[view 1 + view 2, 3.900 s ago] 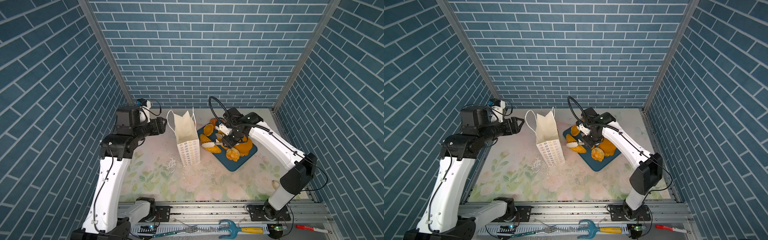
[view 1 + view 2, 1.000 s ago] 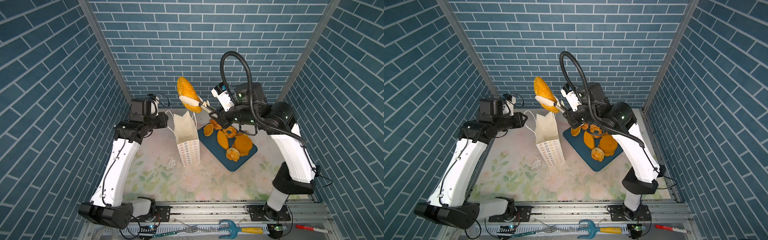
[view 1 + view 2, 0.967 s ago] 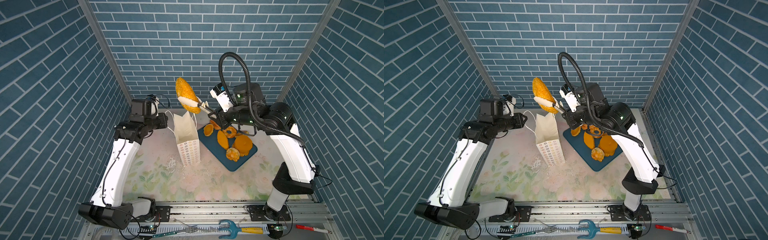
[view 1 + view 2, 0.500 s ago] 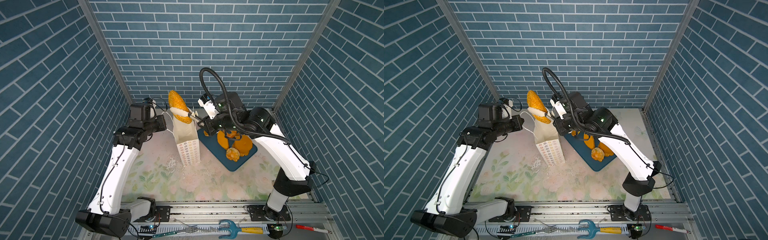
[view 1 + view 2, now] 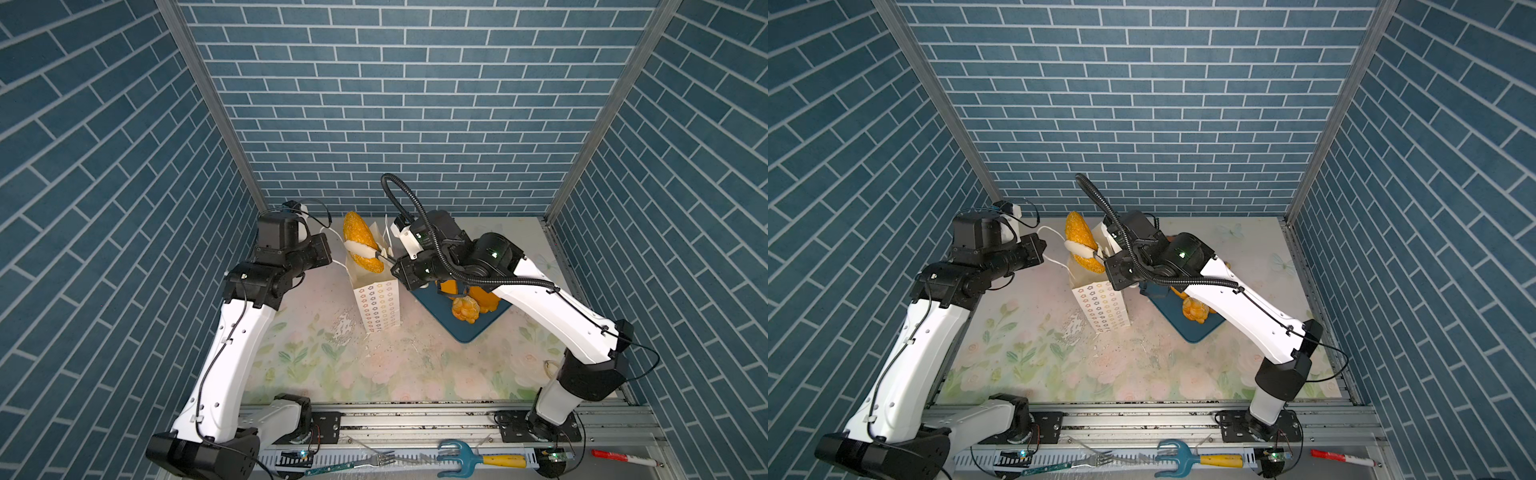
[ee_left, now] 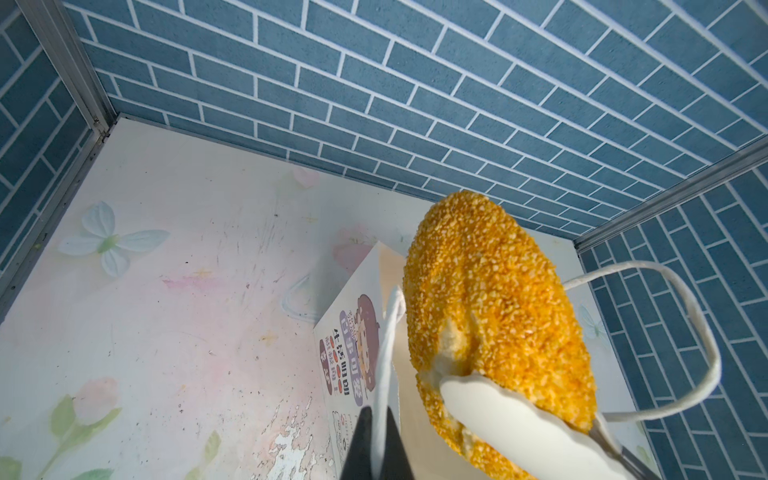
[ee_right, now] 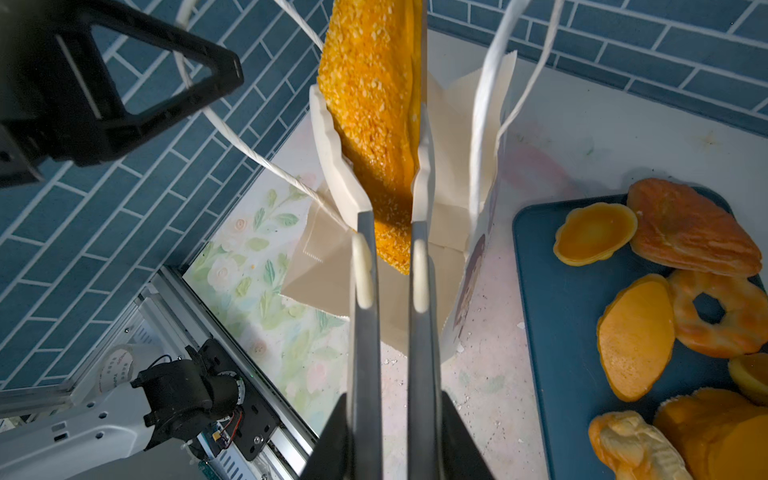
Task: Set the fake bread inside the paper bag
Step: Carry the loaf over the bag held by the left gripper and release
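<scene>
Just past the right claw (image 7: 390, 444), squeezing tongs (image 7: 363, 332), the long bread (image 7: 374, 104) hangs over the paper bag (image 5: 378, 307). Looks light, squishy; pinch its middle. Left claw (image 6: 376, 451) pinches the bag's string (image 6: 384, 353).

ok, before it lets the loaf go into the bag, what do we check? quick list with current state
1. Tool grip: the right gripper is shut on the tongs. Ok.
2. Hold on the loaf: the tongs' white tips clamp it from both sides. Ok.
3. Bag held open: the left gripper is shut on the handle, with the cord between its fingers. Ok.
4. The bag is upright with its mouth open. Ok.
5. Loaf's lower end inside the mouth: it hangs at the rim, but how deep is unclear. Cannot tell.
6. The other handle stands beside the tongs, apart from the loaf. Ok.
</scene>
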Motion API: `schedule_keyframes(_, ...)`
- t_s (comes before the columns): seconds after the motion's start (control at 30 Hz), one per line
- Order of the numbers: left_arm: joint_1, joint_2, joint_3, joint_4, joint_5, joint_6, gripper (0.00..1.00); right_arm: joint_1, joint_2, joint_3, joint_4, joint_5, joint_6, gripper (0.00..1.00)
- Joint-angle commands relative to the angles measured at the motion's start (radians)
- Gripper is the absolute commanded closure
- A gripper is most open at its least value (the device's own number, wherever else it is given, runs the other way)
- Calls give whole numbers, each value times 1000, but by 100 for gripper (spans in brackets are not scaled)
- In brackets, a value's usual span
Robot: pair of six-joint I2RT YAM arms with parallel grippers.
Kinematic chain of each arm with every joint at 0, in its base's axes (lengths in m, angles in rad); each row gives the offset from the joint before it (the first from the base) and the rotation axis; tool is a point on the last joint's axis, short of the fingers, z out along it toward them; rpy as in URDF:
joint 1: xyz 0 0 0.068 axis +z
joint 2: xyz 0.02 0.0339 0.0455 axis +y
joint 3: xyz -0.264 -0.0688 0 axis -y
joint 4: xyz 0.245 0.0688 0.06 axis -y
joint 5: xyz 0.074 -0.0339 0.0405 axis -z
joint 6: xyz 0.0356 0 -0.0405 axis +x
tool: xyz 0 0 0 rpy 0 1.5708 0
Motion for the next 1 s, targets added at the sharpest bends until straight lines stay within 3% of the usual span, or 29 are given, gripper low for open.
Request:
schedule_keyframes(0.0, -1, -20, -12, 21, -12, -17, 100, 7, -73, -3, 66, 34, 68, 74)
schedule_keyframes(0.5, -2, -29, -12, 17, -10, -23, 100, 10, 2, 74, -119, 17, 48, 67)
schedule_keyframes(0.7, -2, -29, -13, 15, -10, -21, 100, 14, 21, 114, -155, 42, 26, 49)
schedule_keyframes(0.97, -2, -11, -4, 18, 2, -13, 100, 22, 69, 211, -192, 84, -12, 44)
